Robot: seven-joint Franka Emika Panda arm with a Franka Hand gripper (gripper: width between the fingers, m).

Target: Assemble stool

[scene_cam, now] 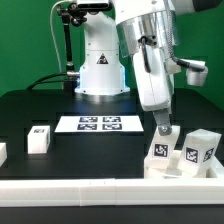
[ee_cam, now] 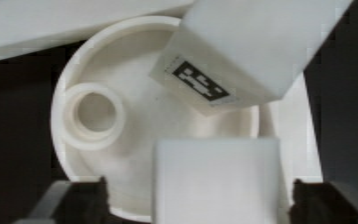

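The stool's round white seat (ee_cam: 131,80) fills the wrist view, with a round socket (ee_cam: 92,112) in it. A white leg block with a black-and-white tag (ee_cam: 247,60) lies tilted across the seat's rim. A second plain white leg block (ee_cam: 220,175) stands between my fingers. My gripper (ee_cam: 194,205) is open: dark fingertips (ee_cam: 60,200) stand off the block, with a clear gap on one side. In the exterior view my gripper's fingers straddle the top of a tagged leg block (scene_cam: 160,153) at the front right, and another leg block (scene_cam: 40,138) sits at the left.
The marker board (scene_cam: 98,124) lies flat in the middle, before the arm's white base (scene_cam: 100,70). A further tagged block (scene_cam: 201,150) stands at the exterior view's right. A low white rail (scene_cam: 90,190) runs along the front edge.
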